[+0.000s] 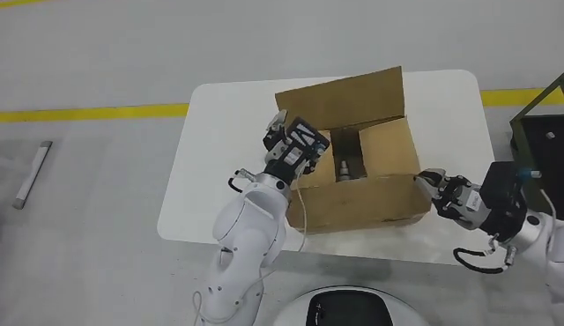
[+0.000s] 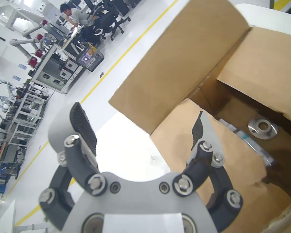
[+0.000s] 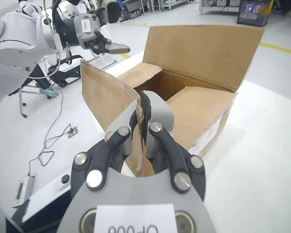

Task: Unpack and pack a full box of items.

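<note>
The brown cardboard box sits open on the white counter. Inside it, beyond and below the left jaws, a round metal flange lies beside a clear plastic packet. The tall back flap stands upright on the far side of both sets of jaws.

The right gripper has its jaws closed tight on the ragged edge of the torn flap at the box's corner, so you have the box pinned. The left gripper hangs above the inner side flap, jaws spread wide and holding nothing.

My read is that unpacking has barely begun, since the items lie in the box. To do this step well:
- Keep the right jaws clamped so the box cannot slide.
- Bring the left jaws past the inner side flap and straight down over the flange.
- Close them across its rim.

Watch the torn cardboard, because a hard pull there may rip it further.
</note>
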